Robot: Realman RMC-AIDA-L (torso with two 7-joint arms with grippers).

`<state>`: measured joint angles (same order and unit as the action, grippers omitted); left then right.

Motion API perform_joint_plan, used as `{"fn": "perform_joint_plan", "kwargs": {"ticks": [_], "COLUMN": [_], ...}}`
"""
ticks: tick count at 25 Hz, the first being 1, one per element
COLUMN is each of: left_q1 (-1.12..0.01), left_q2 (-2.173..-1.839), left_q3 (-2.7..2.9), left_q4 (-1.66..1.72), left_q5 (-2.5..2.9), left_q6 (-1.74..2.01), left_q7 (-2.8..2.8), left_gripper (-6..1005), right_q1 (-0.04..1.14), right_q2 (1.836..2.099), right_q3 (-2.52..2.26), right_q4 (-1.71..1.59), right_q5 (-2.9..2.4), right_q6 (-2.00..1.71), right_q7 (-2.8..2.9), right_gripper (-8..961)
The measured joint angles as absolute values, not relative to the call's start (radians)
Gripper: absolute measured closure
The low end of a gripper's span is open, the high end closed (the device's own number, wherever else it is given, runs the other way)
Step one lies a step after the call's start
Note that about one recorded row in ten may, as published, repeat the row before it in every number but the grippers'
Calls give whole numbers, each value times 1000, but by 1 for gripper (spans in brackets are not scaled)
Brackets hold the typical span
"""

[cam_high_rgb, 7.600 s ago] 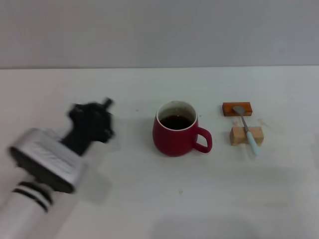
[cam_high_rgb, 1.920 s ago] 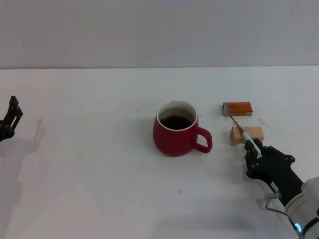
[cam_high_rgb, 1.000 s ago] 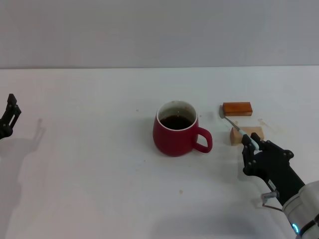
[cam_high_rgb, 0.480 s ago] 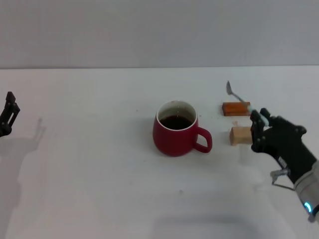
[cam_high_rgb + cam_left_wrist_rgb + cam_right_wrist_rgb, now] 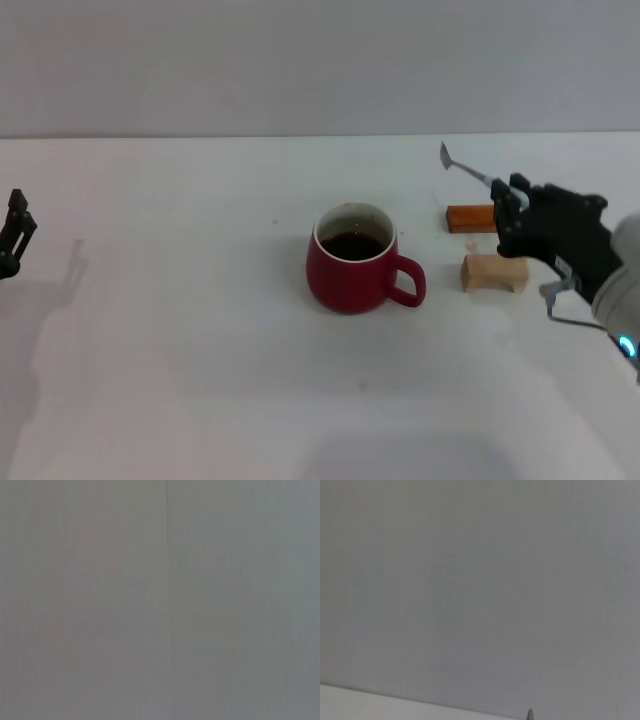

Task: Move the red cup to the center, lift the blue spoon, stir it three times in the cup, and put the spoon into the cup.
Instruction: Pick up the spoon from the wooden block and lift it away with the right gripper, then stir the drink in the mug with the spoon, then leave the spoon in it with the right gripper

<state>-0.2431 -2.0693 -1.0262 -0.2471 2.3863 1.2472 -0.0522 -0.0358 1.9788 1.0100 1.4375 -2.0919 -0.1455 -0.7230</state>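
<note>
Spoon [image 5: 466,170] in right tool [image 5: 506,214], tip alone at wrist-view edge

A: Right gripper [image 5: 507,213]?
B: On the right side of the head view, raised off the table, black fingers [image 5: 499,205] clamped on the blue spoon [image 5: 466,170]. Wrist and arm run back toward the lower right edge, with a thin cable looped beneath.
A: Left gripper [image 5: 13,232]?
B: Parked at the far left edge, only the black finger ends showing, nothing in them. Can't tell the finger gap.
</note>
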Motion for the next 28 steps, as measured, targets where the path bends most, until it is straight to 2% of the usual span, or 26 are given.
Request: {"fn": "perform_joint_plan", "kwargs": {"ticks": [5, 6, 12, 22, 28], "left_q1": [-242, -242, -241, -242, -246], "left_q2": [-2069, -2070, -2070, -2069, -2069], "left_q3": [-1026, -1026, -1026, -1026, -1026], "left_q4": [-247, -247, -248, -247, -247], "left_q5": [2386, 2387, 2386, 2384, 2381], "left_q6": [1247, 1247, 1247, 1249, 1250], "left_q7": [-52, -52, -52, -52, -52], "left_gripper": [143, 143, 143, 144, 144], "right_q1": [-82, -82, -55, 80, 117], "right_q2": [2071, 2077, 2075, 2073, 2074], "right_q3": [1206, 1233, 1302, 1357, 1364], "right_q4": [1574, 1618, 1727, 1943, 2019], "right_q5": [-2196, -2238, -2337, -2613, -2622], "right_q6": [159, 231, 420, 861, 977], "right_q7": [-765, -741, -606, -321, -304], "right_gripper": [820, 820, 819, 819, 820]}}
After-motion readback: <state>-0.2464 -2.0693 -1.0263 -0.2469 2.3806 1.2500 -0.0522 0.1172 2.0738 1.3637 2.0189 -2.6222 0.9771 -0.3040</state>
